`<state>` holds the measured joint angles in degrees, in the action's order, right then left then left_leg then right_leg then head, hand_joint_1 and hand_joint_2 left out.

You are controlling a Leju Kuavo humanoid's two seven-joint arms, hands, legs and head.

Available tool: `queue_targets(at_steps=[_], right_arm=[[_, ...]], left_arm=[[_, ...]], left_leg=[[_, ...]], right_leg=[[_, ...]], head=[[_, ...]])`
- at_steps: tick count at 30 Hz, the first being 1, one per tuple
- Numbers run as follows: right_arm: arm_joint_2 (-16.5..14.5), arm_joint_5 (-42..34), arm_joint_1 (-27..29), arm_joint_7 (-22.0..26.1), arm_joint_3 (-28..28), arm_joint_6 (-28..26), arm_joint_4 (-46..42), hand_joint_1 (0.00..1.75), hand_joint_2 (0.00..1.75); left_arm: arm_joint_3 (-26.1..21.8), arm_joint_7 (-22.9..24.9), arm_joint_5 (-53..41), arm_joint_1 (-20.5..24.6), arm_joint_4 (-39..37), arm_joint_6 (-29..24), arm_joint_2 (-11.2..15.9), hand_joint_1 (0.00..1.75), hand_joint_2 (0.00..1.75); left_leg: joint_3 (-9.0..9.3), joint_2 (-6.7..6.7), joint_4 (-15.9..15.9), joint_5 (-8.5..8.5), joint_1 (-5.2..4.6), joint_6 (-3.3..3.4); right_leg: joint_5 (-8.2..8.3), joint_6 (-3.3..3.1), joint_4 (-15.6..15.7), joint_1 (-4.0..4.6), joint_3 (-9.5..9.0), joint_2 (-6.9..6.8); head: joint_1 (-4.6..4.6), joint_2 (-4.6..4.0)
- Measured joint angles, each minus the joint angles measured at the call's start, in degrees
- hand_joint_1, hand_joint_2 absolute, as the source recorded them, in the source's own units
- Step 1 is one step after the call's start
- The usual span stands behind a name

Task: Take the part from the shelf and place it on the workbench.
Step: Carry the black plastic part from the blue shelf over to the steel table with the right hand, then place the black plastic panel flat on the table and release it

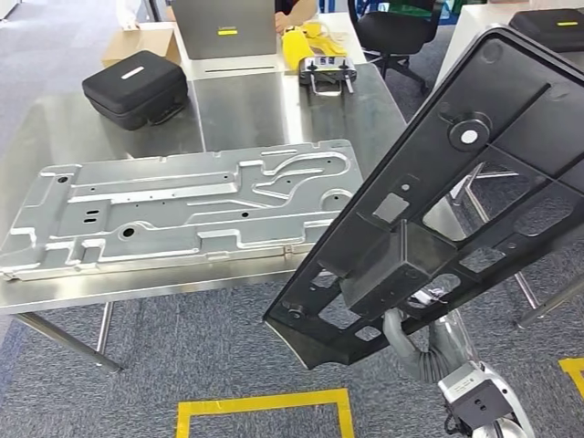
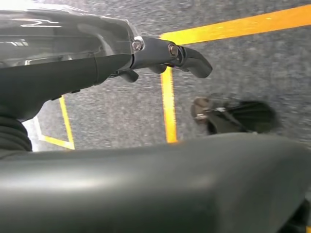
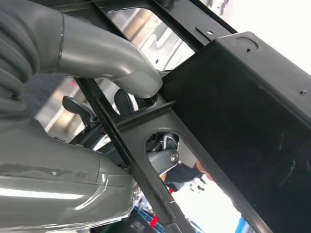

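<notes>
right hand is grasping the black part, thumb pressed on its frame, holding it tilted in the air at 4 o'clock of the workbench, off the bench's near corner. left hand hangs over the carpet with nothing in it, fingers stretched out. a stamped metal panel lies flat on the bench, black case at 11 o'clock of it.
</notes>
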<state>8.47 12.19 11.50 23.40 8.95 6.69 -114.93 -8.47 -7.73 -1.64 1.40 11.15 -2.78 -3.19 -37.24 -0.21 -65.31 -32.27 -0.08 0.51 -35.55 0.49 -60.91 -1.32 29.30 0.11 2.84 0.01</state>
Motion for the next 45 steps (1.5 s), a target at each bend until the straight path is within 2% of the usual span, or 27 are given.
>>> queue_targets(at_steps=[1, 3, 5, 6, 7, 10, 11, 12, 14, 15, 16, 18, 20, 22, 25, 26, 27, 29, 30, 31, 32, 33, 36, 37, 42, 45], right_arm=[[-0.05, 0.06, -0.15, -0.06, 0.0, 0.01, 0.02, 1.75, 1.75], [-0.13, 0.2, -0.34, -0.18, 0.02, 0.04, 0.04, 1.75, 1.75], [-0.15, 0.37, -0.6, -0.23, 0.01, 0.08, -0.03, 1.75, 1.75], [-0.16, 0.45, -0.83, -0.25, 0.01, 0.07, -0.07, 1.75, 1.75], [-0.16, 0.57, -1.09, -0.28, -0.01, 0.07, -0.08, 1.75, 1.75], [-0.17, 0.89, -1.57, -0.47, -0.03, 0.05, -0.05, 1.75, 1.75], [-0.17, 0.98, -1.63, -0.55, -0.05, 0.03, -0.05, 1.75, 1.75], [-0.17, 1.05, -1.75, -0.61, -0.09, -0.01, -0.06, 1.75, 1.75], [-0.17, 1.18, -2.2, -0.74, -0.28, -0.09, -0.08, 1.75, 1.75], [-0.17, 1.23, -2.5, -0.84, -0.41, -0.18, -0.08, 1.75, 1.75], [-0.16, 1.33, -2.81, -0.99, -0.57, -0.31, -0.1, 1.75, 1.75], [-0.15, 1.63, -3.42, -1.36, -1.03, -0.76, -0.31, 1.75, 1.75], [-0.16, 2.44, -4.38, -1.94, -1.6, -1.57, -0.61, 1.75, 1.75], [-0.17, 3.83, -6.05, -2.93, -2.37, -2.73, -0.86, 1.75, 1.75], [-0.17, 6.02, -9.51, -5.39, -3.98, -3.97, -0.96, 1.75, 1.75], [-0.17, 6.63, -10.74, -6.35, -4.52, -4.12, -0.9, 1.75, 1.75], [-0.17, 7.33, -12.03, -7.33, -5.1, -4.22, -0.8, 1.75, 1.75], [-0.17, 9.14, -15.06, -9.29, -6.11, -4.37, -0.48, 1.75, 1.75], [-0.17, 10.38, -16.79, -10.28, -6.57, -4.52, -0.18, 1.75, 1.75], [-0.17, 11.96, -18.57, -11.31, -6.94, -4.78, 0.2, 1.75, 1.75], [-0.19, 13.89, -20.34, -12.46, -7.24, -5.04, 0.67, 1.75, 1.75], [-0.21, 16.28, -22.06, -13.62, -7.45, -5.39, 1.2, 1.75, 1.75], [-0.4, 25.68, -27.24, -17.37, -7.65, -6.56, 3.05, 1.75, 1.75], [-0.55, 29.22, -28.95, -18.72, -7.6, -6.91, 3.84, 1.75, 1.75], [-2.23, 47.58, -37.69, -25.47, -6.42, -7.27, 10.59, 1.75, 1.75], [-3.61, 55.48, -41.77, -28.11, -5.06, -6.97, 15.98, 1.75, 1.75]], left_arm=[[-0.02, -0.01, 0.0, -0.02, 0.0, 0.01, 0.04, 0.0, 1.75], [-0.04, -0.02, -0.01, -0.14, 0.0, 0.02, 0.09, 0.0, 1.75], [-0.09, -0.07, -0.02, -0.18, 0.0, 0.01, 0.11, 0.0, 1.75], [-0.13, -0.11, -0.04, -0.08, 0.0, 0.01, 0.13, 0.0, 1.75], [-0.2, -0.14, -0.05, 0.05, 0.0, 0.01, 0.13, 0.0, 1.75], [-0.61, -0.2, -0.08, 0.25, 0.0, 0.11, 0.11, 0.0, 1.75], [-0.74, -0.21, -0.09, 0.2, 0.0, 0.13, 0.11, 0.0, 1.75], [-0.84, -0.24, -0.1, 0.15, 0.0, 0.14, 0.11, 0.0, 1.75], [-0.93, -0.3, -0.15, 0.1, -0.01, 0.17, 0.07, 0.0, 1.75], [-0.97, -0.36, -0.17, 0.18, -0.01, 0.2, 0.02, 0.0, 1.75], [-0.99, -0.41, -0.21, 0.28, -0.01, 0.21, -0.02, 0.0, 1.75], [-1.04, -0.49, -0.28, 0.38, 0.0, 0.23, -0.1, 0.0, 1.75], [-1.08, -0.57, -0.34, 0.39, 0.0, 0.28, -0.13, 0.0, 1.75], [-1.12, -0.76, -0.5, 0.59, 0.0, 0.41, -0.16, 0.0, 1.75], [-1.14, -1.12, -1.09, 0.82, 0.0, 0.57, -0.2, 0.0, 1.75], [-1.15, -1.18, -1.3, 0.79, 0.0, 0.63, -0.2, 0.0, 1.75], [-1.15, -1.2, -1.51, 0.76, 0.0, 0.73, -0.2, 0.0, 1.75], [-1.15, -1.19, -2.05, 0.72, 0.0, 0.92, -0.2, 0.0, 1.75], [-1.15, -1.14, -2.35, 0.77, 0.0, 0.99, -0.2, 0.0, 1.75], [-1.15, -1.09, -2.68, 0.85, 0.0, 1.05, -0.21, 0.0, 1.75], [-1.15, -0.96, -3.01, 0.88, 0.0, 1.1, -0.21, 0.0, 1.75], [-1.15, -0.84, -3.38, 0.88, 0.0, 1.16, -0.24, 0.0, 1.75], [-1.15, -0.58, -4.44, 0.93, 0.0, 1.3, -0.28, 0.0, 1.75], [-1.14, -0.53, -4.81, 1.05, 0.0, 1.39, -0.28, 0.0, 1.75], [-0.88, -0.26, -7.07, 1.71, 0.0, 2.01, -0.31, 0.0, 1.75], [-0.78, -0.11, -8.26, 1.98, 0.0, 2.28, -0.31, 0.0, 1.75]], left_leg=[[0.17, -0.03, 1.51, 0.79, -0.27, 0.39], [0.35, -0.06, 2.21, 0.58, -0.56, 0.95], [1.74, -0.09, 3.1, 1.42, -0.25, 1.46], [2.5, -0.1, 3.51, 1.35, -0.09, 1.72], [3.1, -0.09, 3.85, 1.22, 0.02, 1.96], [4.03, -0.11, 4.03, 0.32, 0.01, 2.34], [4.48, -0.12, 4.03, -0.11, 0.0, 2.32], [5.07, -0.13, 4.03, -0.56, -0.01, 2.28], [6.36, -0.15, 4.07, -1.5, 0.01, 2.11], [6.81, -0.16, 4.08, -1.88, 0.01, 1.95], [7.05, -0.16, 4.13, -2.23, 0.02, 1.65], [7.51, -0.16, 4.0, -2.47, -0.04, 0.95], [7.93, -0.14, 3.42, -2.68, -0.11, 0.43], [6.64, -0.13, 0.64, -4.14, 0.01, -0.1], [0.92, -0.12, -8.22, -8.1, 0.58, -1.11], [-0.47, -0.12, -9.64, -8.13, 0.72, -1.35], [-0.93, -0.12, -9.09, -6.88, 0.83, -1.5], [0.58, -0.09, -3.09, -1.86, 0.98, -1.6], [1.37, -0.05, -0.06, -0.09, 0.91, -1.51], [1.88, 0.02, 2.11, 0.82, 0.77, -1.31], [2.0, 0.07, 3.07, 1.13, 0.61, -1.03], [1.86, 0.12, 3.35, 1.07, 0.49, -0.84], [2.06, 0.06, 3.8, 1.8, 0.52, -0.71], [2.09, 0.03, 3.8, 1.77, 0.5, -0.65], [2.17, 0.03, 3.79, 1.61, 0.47, -0.34], [2.18, 0.03, 3.78, 1.58, 0.44, -0.23]], right_leg=[[-0.4, 0.35, 0.13, -0.02, -0.33, 0.03], [-0.6, 1.1, 0.05, 0.03, -0.88, 0.16], [-0.68, 1.66, -1.04, 0.1, -1.36, 0.12], [-0.98, 1.86, -2.51, 0.14, -0.82, 0.09], [-1.75, 2.01, -4.87, 0.15, 0.47, 0.07], [-5.26, 2.38, -13.04, 0.2, 6.66, 0.07], [-5.22, 2.43, -13.7, 0.2, 7.94, 0.07], [-3.93, 2.41, -12.6, 0.21, 8.35, 0.07], [1.19, 2.05, -6.65, 0.35, 7.14, 0.07], [2.53, 1.77, -3.96, 0.53, 6.66, 0.02], [3.17, 1.42, -2.24, 0.74, 6.36, -0.01], [3.19, 0.62, -1.32, 1.01, 6.35, -0.06], [4.22, -0.06, -0.7, 0.66, 5.47, -0.1], [4.17, -0.37, -0.16, 0.22, 4.63, -0.18], [3.79, -0.59, -0.05, 0.1, 4.37, -0.15], [3.63, -0.55, -0.05, 0.05, 4.25, -0.1], [3.44, -0.45, -0.05, -0.02, 4.03, -0.05], [2.97, -0.1, -0.04, -0.22, 3.31, -0.01], [2.8, 0.14, -0.02, -0.3, 3.0, -0.02], [2.69, 0.45, 0.0, -0.33, 2.91, -0.02], [2.59, 0.8, 0.05, -0.3, 2.91, -0.01], [2.46, 0.81, 0.05, -0.23, 2.92, 0.03], [2.31, 0.02, 0.26, -0.08, 2.6, 0.05], [2.42, -0.03, 0.46, -0.06, 2.47, 0.04], [2.64, 0.72, 1.23, -0.05, 2.05, 0.06], [2.66, 1.33, 1.34, -0.07, 1.99, 0.03]], head=[[-0.03, 0.0], [-0.05, 0.0], [-0.1, 0.0], [-0.15, 0.0], [-0.19, -0.01], [-0.23, -0.01], [-0.25, -0.01], [-0.25, -0.01], [-0.25, -0.01], [-0.26, -0.01], [-0.31, -0.01], [-0.4, 0.01], [-0.44, 0.01], [-0.38, 0.01], [-0.29, -0.01], [-0.3, -0.01], [-0.3, -0.01], [-0.31, 0.0], [-0.31, 0.0], [-0.28, 0.0], [-0.28, 0.0], [-0.27, 0.0], [-0.29, 0.0], [-0.3, 0.0], [-0.3, 0.0], [-0.3, -0.01]])
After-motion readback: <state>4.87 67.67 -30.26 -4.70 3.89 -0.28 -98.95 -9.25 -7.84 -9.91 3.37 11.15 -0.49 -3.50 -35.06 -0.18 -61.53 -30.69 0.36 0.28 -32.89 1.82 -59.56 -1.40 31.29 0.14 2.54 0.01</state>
